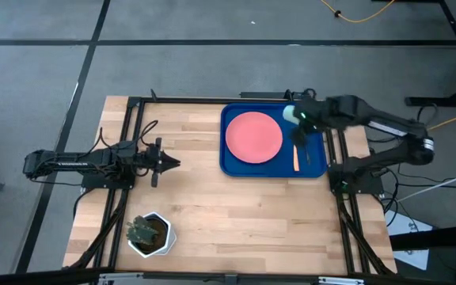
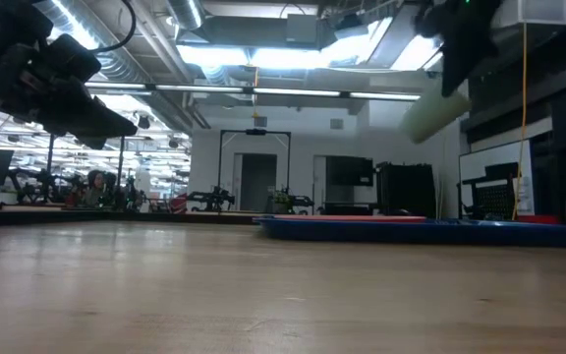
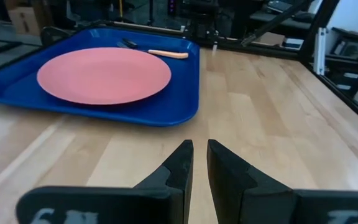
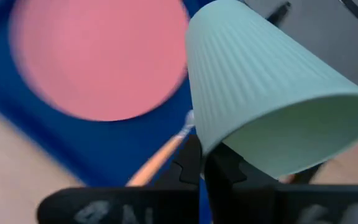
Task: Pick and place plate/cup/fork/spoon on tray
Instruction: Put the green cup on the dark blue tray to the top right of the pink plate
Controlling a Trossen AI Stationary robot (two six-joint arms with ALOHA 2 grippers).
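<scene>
One cup [image 4: 260, 99] left; my right gripper [image 4: 202, 163] pinches its rim above the tray [image 1: 232, 162]; left gripper [image 3: 199, 163] waits slightly open, far left

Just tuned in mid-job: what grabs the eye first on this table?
The right end effector holds the pale green cup in the air over the far right corner of the blue tray. The coral plate already lies on the tray, with the fork beside it. The left end effector waits over bare table, left of the tray, fingers nearly together.
</scene>
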